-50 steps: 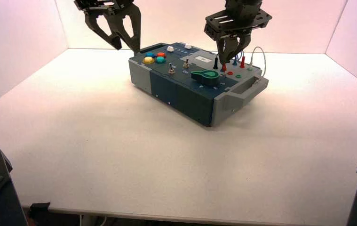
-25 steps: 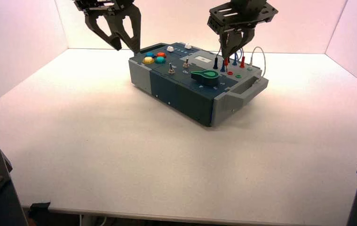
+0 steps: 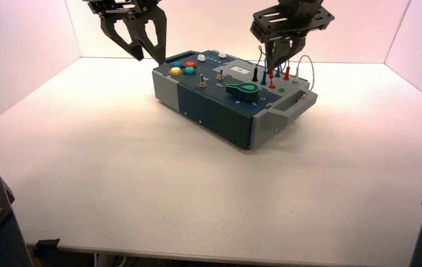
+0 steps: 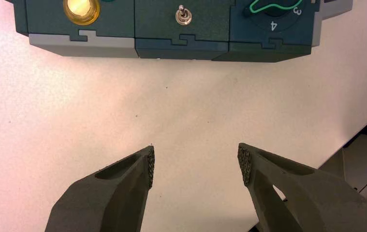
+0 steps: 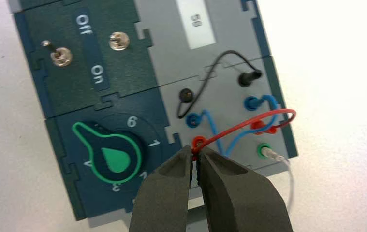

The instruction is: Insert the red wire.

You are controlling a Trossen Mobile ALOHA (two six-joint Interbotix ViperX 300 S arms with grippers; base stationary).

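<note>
The red wire (image 5: 249, 122) arches in a loop over the box's socket field. Its far plug (image 5: 260, 126) sits in a red socket. My right gripper (image 5: 195, 157) is shut on the other red plug (image 3: 271, 74) and holds it just above the free red socket (image 5: 199, 141), which also shows in the high view (image 3: 272, 86). The fingers hide most of that plug in the right wrist view. My left gripper (image 3: 148, 53) hangs open and empty above the box's far left corner, and over bare table in the left wrist view (image 4: 196, 164).
The box (image 3: 214, 111) stands turned on the white table. Beside the red sockets are a black wire (image 5: 210, 77), a blue wire (image 5: 215, 128), and a green socket (image 5: 263, 151) with a white wire. A green knob (image 5: 111, 157) and two toggle switches (image 5: 60, 57) lie nearby.
My right gripper has risen and moved right with the red plug, from near the black and blue plugs to above the free red socket. The left arm has not moved.
</note>
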